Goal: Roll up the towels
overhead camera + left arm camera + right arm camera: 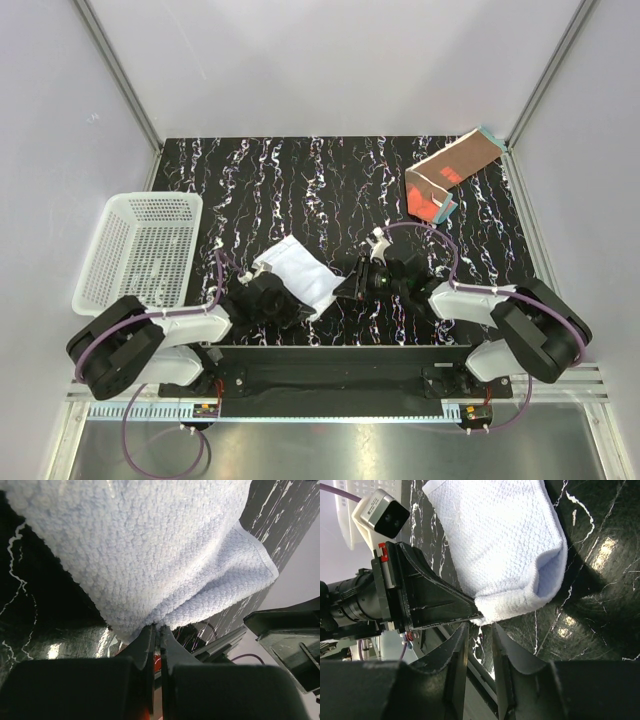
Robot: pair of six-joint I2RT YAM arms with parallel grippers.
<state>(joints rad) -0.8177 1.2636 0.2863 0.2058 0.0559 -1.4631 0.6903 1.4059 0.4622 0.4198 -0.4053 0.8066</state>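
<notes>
White looped cloth is what we are dealing with: the white towel [298,272] lies folded in the lower middle of the top view, on the black marbled table [300,180]. We judge it light, limp and a little grippy, so it should bend wherever it is lifted, and a roll may spring loose unless kept taut. The left gripper [156,630] is pressed together on the folded corner nearest it, cloth bunched at the tips. The right gripper [480,632] stands narrowly parted just below another corner, with no cloth visible between its jaws. Taking hold at those 2 near corners looks the sensible grip to us, since the hem there seems firmer than the middle. The brown towel [448,172] sits crumpled in the upper right, propped against the frame post [520,125], well apart from both arms. A white basket [140,250] fills the left side. Pale walls [330,60] close in 3 sides, and the glossy table may let cloth slide.
</notes>
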